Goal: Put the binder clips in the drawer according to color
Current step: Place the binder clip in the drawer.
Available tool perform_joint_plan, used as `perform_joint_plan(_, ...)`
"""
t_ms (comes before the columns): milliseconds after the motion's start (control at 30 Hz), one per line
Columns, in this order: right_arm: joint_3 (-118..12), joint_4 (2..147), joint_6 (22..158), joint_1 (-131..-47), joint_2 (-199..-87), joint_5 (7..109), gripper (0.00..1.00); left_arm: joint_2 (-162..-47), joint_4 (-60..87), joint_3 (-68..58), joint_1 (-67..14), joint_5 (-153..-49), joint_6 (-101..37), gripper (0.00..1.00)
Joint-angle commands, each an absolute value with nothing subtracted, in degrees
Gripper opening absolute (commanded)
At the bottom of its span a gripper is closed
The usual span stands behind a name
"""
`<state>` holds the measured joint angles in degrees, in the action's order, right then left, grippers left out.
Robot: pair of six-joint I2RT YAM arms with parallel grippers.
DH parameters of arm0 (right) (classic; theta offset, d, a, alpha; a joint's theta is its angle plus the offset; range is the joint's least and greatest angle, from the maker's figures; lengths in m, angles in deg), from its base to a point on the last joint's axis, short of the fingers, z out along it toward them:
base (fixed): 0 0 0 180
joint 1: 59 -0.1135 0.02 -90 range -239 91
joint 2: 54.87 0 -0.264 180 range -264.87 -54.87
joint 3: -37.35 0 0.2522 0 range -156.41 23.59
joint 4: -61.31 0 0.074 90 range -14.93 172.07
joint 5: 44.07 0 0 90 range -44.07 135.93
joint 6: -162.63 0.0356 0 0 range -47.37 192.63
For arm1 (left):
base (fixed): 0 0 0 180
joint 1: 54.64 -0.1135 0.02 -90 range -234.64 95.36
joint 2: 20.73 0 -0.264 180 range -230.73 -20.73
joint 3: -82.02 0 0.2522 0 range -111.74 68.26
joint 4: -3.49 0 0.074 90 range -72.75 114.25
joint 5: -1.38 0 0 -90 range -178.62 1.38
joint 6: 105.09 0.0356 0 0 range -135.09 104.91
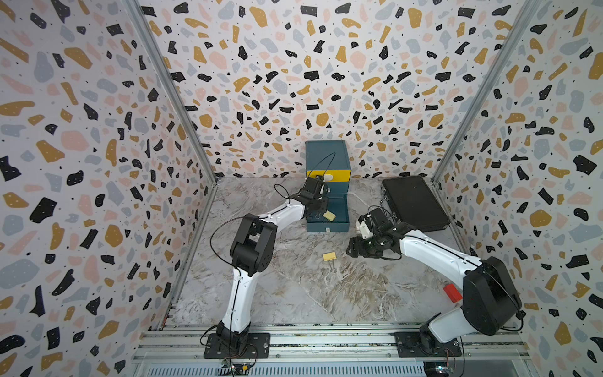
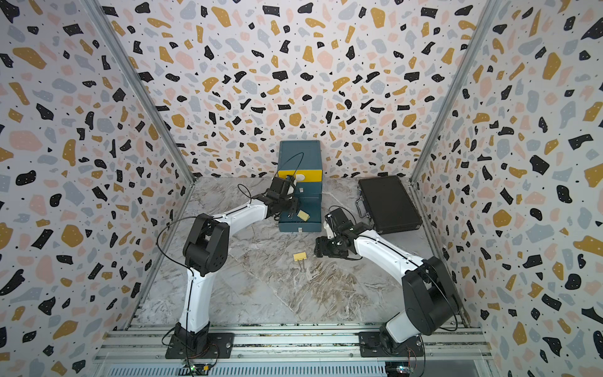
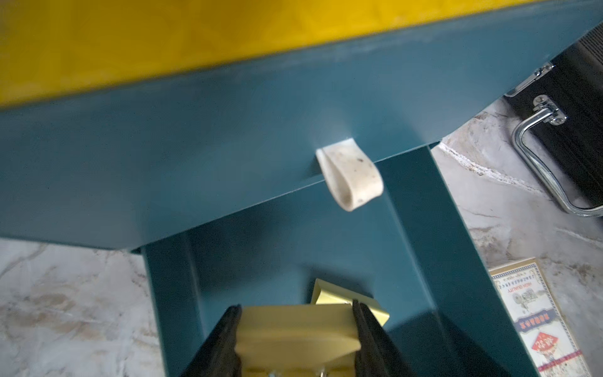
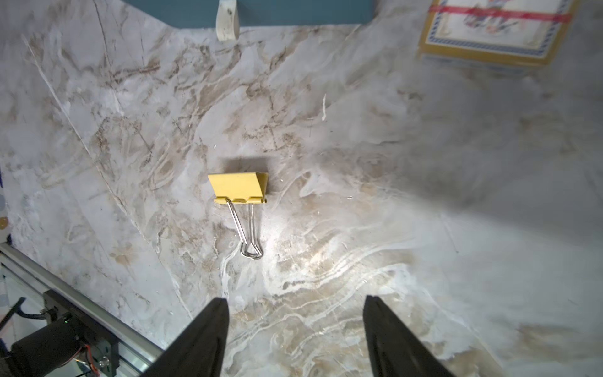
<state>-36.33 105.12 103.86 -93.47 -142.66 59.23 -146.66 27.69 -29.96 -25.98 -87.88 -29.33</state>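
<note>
The drawer chest (image 1: 328,156) stands at the back wall, its yellow top drawer (image 1: 341,173) shut and its bottom teal drawer (image 1: 339,209) pulled out. My left gripper (image 3: 296,305) hangs over the open drawer, half open around a yellow binder clip (image 3: 293,329) whose sides touch both fingers. A second yellow clip (image 3: 329,295) lies on the drawer floor just behind it, also seen in both top views (image 1: 329,215) (image 2: 303,215). A third yellow clip (image 4: 239,187) lies on the marble table (image 1: 329,257), handles toward my right gripper (image 4: 296,298). That gripper is open and empty, a short way from the clip.
A flat black briefcase (image 1: 414,202) lies right of the chest, its metal handle (image 3: 538,156) toward the drawer. A printed card packet (image 4: 496,29) sits between the open drawer and the briefcase. A small red block (image 1: 452,292) lies beside the right arm's elbow.
</note>
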Motion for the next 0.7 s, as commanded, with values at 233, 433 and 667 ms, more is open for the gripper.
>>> perform_joint_plan(233, -46.78, 106.97, 96.32, -102.15, -153.75, 46.53, 0.81, -138.81, 27.2, -25.95, -25.94, -86.09, -33.47, 0.84)
perform_joint_plan(433, -49.41, 106.84, 94.96, -104.05, -157.79, 45.36, 0.85, -128.99, 29.19, -19.61, -27.11, -85.32, -36.59, 0.85)
perform_joint_plan(667, -53.1, 107.63, 95.0, -106.65, -162.85, 44.31, 0.85, -114.79, 33.36, -9.08, -31.38, -88.57, -39.74, 0.85)
